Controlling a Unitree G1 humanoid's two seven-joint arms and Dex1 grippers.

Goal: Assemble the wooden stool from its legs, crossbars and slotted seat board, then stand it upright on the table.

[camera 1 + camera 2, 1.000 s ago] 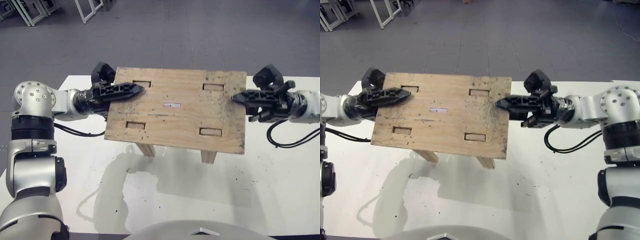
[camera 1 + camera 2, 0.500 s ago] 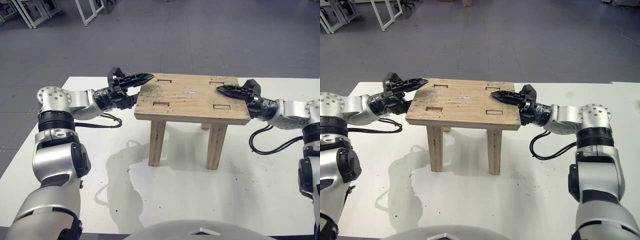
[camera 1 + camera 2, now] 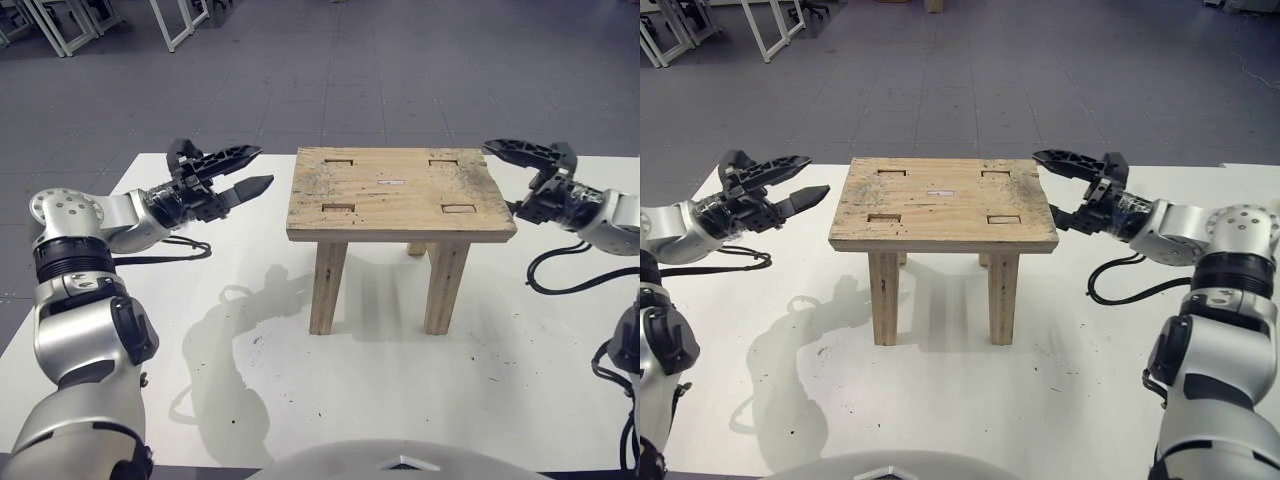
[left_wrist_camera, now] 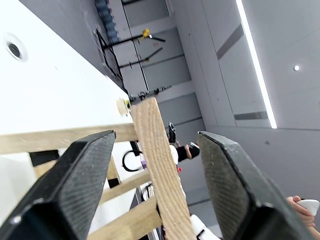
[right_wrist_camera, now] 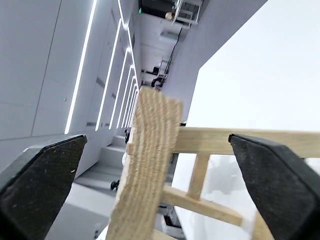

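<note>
The assembled wooden stool (image 3: 398, 193) stands upright on the white table (image 3: 380, 400), its slotted seat board on top and legs under it. My left gripper (image 3: 264, 166) hovers open a short way off the seat's left edge, holding nothing. My right gripper (image 3: 499, 177) is open close beside the seat's right edge, one finger above seat level and one below it. In the left wrist view the seat board's edge (image 4: 160, 170) shows farther off between the two fingers (image 4: 75, 190). The right wrist view has the board (image 5: 150, 150) between its fingers (image 5: 275, 170), with crossbars (image 5: 200, 210) below.
The table's far edge runs just behind the stool, with grey floor beyond. White metal frames (image 3: 60, 25) stand on the floor at the far left. Bare table lies in front of the stool and at both sides.
The stool went from tilted up in both grippers to standing on its legs. Both grippers have let go of the seat, opened and drawn outward.
</note>
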